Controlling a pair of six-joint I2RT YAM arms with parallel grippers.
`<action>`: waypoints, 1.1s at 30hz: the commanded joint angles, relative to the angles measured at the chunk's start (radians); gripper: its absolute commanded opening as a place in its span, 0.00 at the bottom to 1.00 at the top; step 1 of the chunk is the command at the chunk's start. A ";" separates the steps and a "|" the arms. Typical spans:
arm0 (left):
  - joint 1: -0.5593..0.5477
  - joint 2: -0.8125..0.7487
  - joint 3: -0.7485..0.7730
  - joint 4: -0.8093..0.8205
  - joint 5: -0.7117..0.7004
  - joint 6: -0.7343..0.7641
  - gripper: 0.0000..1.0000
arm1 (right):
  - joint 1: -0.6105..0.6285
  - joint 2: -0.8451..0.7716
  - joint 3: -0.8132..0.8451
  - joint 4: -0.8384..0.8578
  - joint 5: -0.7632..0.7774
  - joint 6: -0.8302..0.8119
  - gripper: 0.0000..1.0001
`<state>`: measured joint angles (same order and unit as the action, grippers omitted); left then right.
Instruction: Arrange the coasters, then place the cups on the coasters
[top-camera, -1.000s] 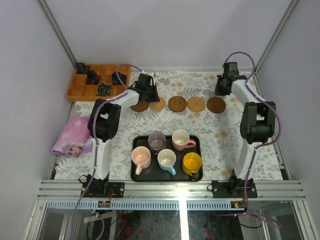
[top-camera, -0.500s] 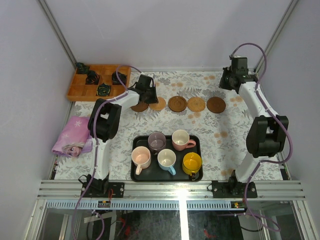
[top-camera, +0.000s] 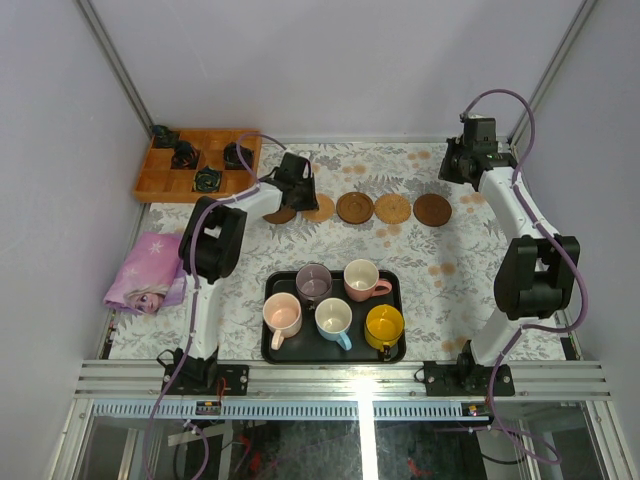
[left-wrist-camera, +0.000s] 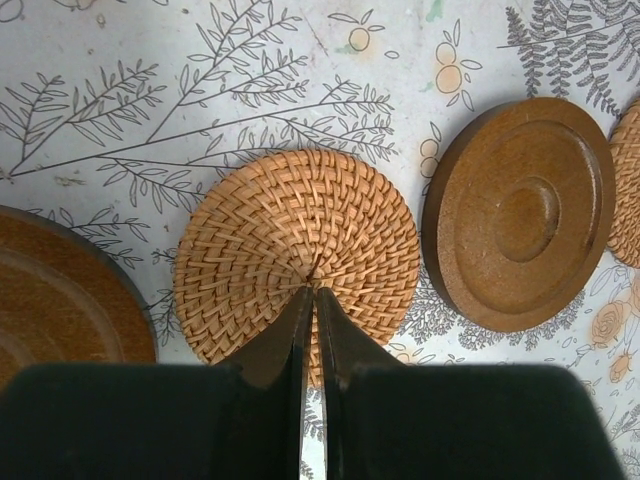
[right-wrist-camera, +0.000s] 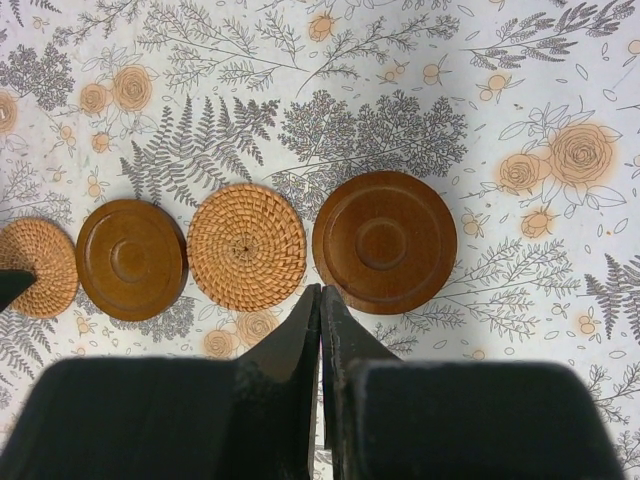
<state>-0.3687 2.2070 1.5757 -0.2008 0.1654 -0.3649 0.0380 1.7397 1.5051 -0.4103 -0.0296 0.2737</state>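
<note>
Round tan woven-rattan coaster (left-wrist-camera: 290, 255), spiral weave; beside it, apart, round dark wooden coaster (left-wrist-camera: 520, 212), recessed centre. Pinched closed, empty: left gripper (left-wrist-camera: 309, 292), right gripper (right-wrist-camera: 320, 288).

Pale lilac walls (top-camera: 330, 70) enclose a floral-clothed table (top-camera: 440, 300).

Coasters (top-camera: 355, 208) in row behind tray (top-camera: 310, 351); cups (top-camera: 333, 318) on tray; compartment box (top-camera: 158, 185) far left.
</note>
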 joint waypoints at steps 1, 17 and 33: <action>-0.017 -0.001 -0.047 -0.018 0.000 0.005 0.04 | -0.004 -0.066 0.004 0.018 -0.020 0.016 0.00; -0.013 -0.077 -0.051 -0.005 -0.120 0.014 0.04 | -0.005 -0.105 -0.017 0.014 -0.034 0.010 0.12; -0.006 -0.236 -0.026 0.043 -0.034 0.014 0.08 | -0.003 -0.175 -0.120 0.039 -0.116 -0.017 0.40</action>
<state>-0.3786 2.0407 1.5337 -0.1921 0.0982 -0.3645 0.0380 1.6344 1.4151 -0.4038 -0.0834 0.2787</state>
